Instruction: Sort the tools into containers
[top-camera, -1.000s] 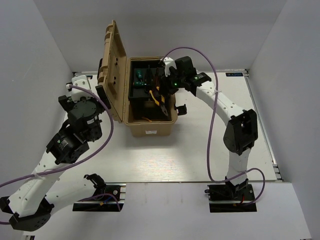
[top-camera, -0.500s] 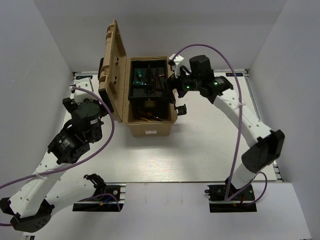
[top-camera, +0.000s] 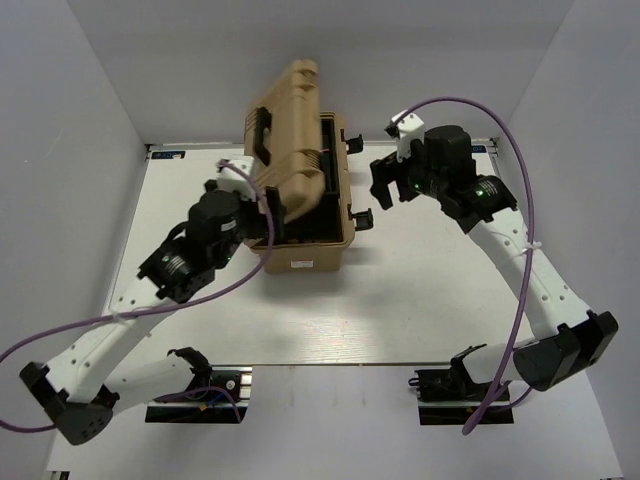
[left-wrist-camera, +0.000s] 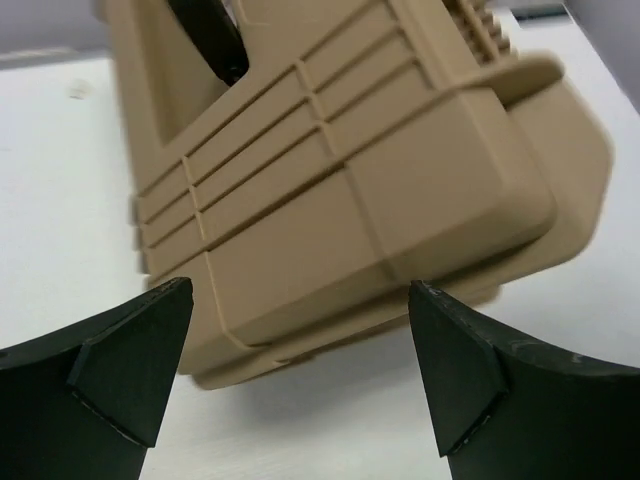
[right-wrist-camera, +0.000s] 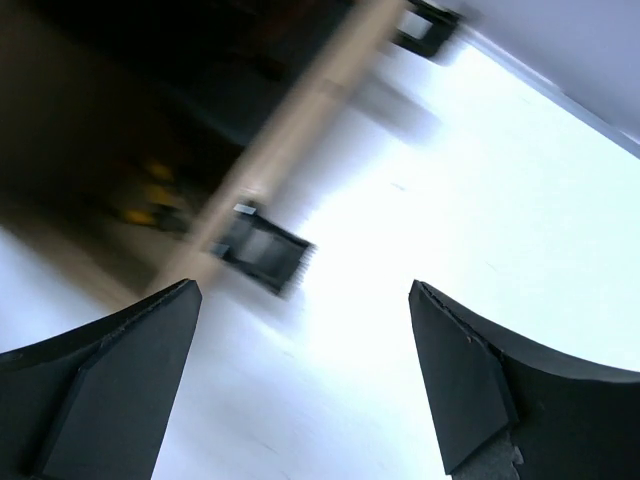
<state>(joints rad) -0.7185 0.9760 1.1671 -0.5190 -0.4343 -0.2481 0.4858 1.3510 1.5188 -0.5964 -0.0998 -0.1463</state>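
The toolbox stands on the table with its lid tilted halfway down, seemingly because the left gripper, fingers apart and empty, reaches in from the left to push it shut, while the right gripper, also spread and empty, hangs clear beside the box's right side latch.

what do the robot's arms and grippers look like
Both the left arm and the right arm are white tubular links joined by bulky black joints. A purple cable loops loosely along each. The left gripper and right gripper each have two matte black, wedge-shaped fingers.
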